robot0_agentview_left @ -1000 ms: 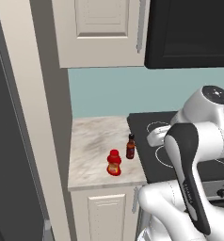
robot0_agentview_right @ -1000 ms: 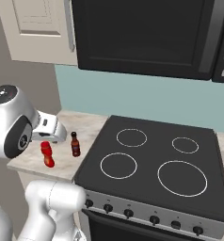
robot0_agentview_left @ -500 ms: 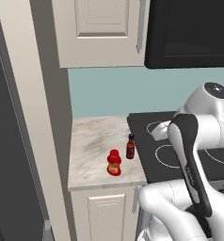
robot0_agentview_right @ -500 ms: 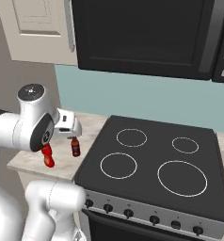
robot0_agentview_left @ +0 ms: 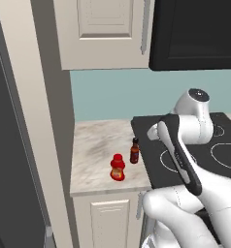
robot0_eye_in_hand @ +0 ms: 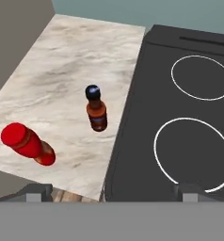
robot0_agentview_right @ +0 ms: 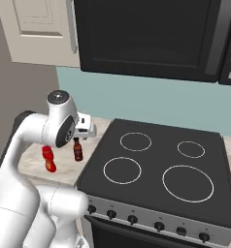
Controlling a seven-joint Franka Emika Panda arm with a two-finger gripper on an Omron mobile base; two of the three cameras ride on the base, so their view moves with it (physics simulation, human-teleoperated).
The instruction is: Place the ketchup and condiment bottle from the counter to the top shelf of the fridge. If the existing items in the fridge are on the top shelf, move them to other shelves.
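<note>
far left in the left base view, the fridge (robot0_agentview_left: 10, 145) is seen as a dark grey slab at the picture's edge; its inside is not shown, so nothing can be said of the top shelf or of what stands on it. next along, the counter (robot0_agentview_left: 95, 155) is laid out pale and marbled, and both bottles are found upright near its front right corner: the ketchup (robot0_agentview_left: 117, 167) closer to the front edge, the condiment bottle (robot0_agentview_left: 134, 150) just behind and to the right of it, right beside the stovetop (robot0_agentview_left: 195, 155). the two are near each other but apart.

from the hand view the same pair is looked down on at a slant: the ketchup (robot0_eye_in_hand: 28, 144) at lower left, the condiment bottle (robot0_eye_in_hand: 96, 109) in the middle, close to the counter's seam with the stovetop (robot0_eye_in_hand: 180, 117). nothing is held and nothing is touched; the gripper (robot0_eye_in_hand: 111, 192) is carried high above the counter's front edge, and its two tips are spread wide apart, far wider than either bottle.

trouble is most likely to be met on the descent. the condiment bottle is slim and tall, so it could be tipped by one finger landing first. the ketchup stands close by and near the front edge, so it could be knocked over or pushed off by a wide-spread finger passing it.
</note>
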